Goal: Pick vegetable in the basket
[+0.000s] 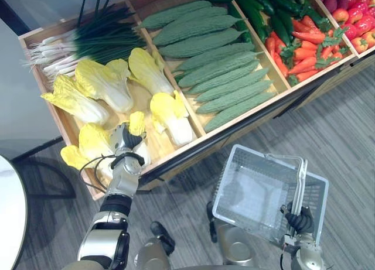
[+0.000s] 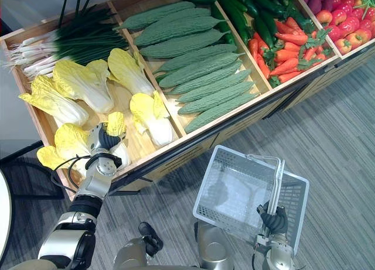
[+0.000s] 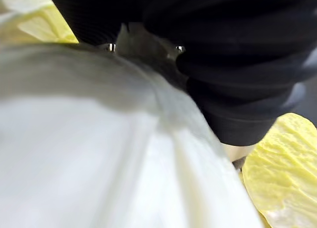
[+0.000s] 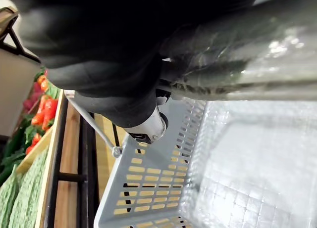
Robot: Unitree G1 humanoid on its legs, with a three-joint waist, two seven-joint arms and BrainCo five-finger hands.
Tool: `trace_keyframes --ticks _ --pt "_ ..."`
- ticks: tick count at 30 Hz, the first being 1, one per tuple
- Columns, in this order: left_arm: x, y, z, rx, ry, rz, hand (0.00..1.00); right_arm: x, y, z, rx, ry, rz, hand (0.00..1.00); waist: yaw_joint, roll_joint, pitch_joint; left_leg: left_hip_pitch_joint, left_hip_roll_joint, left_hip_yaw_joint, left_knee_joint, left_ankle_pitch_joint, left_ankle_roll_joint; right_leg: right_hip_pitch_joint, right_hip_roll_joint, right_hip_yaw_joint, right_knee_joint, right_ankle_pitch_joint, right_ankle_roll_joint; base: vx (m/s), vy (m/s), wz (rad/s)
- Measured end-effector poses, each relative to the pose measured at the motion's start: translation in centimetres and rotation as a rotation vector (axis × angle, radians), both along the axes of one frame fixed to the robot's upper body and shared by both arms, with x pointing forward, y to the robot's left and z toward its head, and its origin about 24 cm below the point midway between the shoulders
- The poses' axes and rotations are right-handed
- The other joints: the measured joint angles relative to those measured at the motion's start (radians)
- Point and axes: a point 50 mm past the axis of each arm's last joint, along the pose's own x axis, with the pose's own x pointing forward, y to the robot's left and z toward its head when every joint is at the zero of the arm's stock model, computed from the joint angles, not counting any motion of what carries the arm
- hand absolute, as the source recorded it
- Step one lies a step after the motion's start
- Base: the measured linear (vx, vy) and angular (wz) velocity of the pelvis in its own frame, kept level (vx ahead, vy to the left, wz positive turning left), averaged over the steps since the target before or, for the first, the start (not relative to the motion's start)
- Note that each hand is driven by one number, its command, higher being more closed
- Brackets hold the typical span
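Note:
Several yellow-and-white napa cabbages [image 1: 102, 82] lie in the left compartment of the wooden stand [image 1: 176, 159]. My left hand [image 1: 125, 142] rests on top of the front cabbage [image 1: 137, 123], whose white stalk [image 3: 99, 154] presses close against the hand's dark cover [image 3: 223, 50]. Lower right, my right hand [image 1: 299, 220] is shut on the handle [image 1: 302, 182] of a grey plastic basket [image 1: 225, 179] with nothing in it, held above the floor in front of the stand. In the right wrist view the dark cover [image 4: 114, 50] curls over the handle bars [image 4: 257, 55] above the basket's slotted wall [image 4: 148, 178].
Green onions lie behind the cabbages in the same compartment; the stand's other compartments hold bumpy green bitter gourds [image 1: 217, 59], cucumbers [image 1: 258, 12], carrots [image 1: 299, 53] and red fruit [image 1: 351, 18]. A white round table edge [image 1: 9, 223] is at the far left. Grey floor [image 1: 345, 123] lies in front.

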Motion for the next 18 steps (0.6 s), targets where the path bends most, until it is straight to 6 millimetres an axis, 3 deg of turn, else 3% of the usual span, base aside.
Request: trace_keyframes --ticks 11,18 --pt "-4.6 -4.8 0.4 -0.222 -0.158 -0.134 1.0 0.1 -1.3 -0.5 -0.001 0.022 -0.08 1.0 0.002 0.017 0.001 0.089 -0.04 -0.032 -0.05 0.001 0.0 0.112 -0.018 -0.028 -0.045 -0.011 0.017 0.02 0.016 0.09" --pt "-6.6 -7.4 3.8 -0.334 -0.36 -0.258 1.0 -0.3 -2.8 0.5 -0.032 -0.004 -0.141 1.0 0.004 0.071 -0.057 0.136 -0.039 -0.028 -0.056 0.0 0.0 0.139 -0.009 -0.005 -0.036 -0.015 0.022 -0.02 -0.009 -0.09"
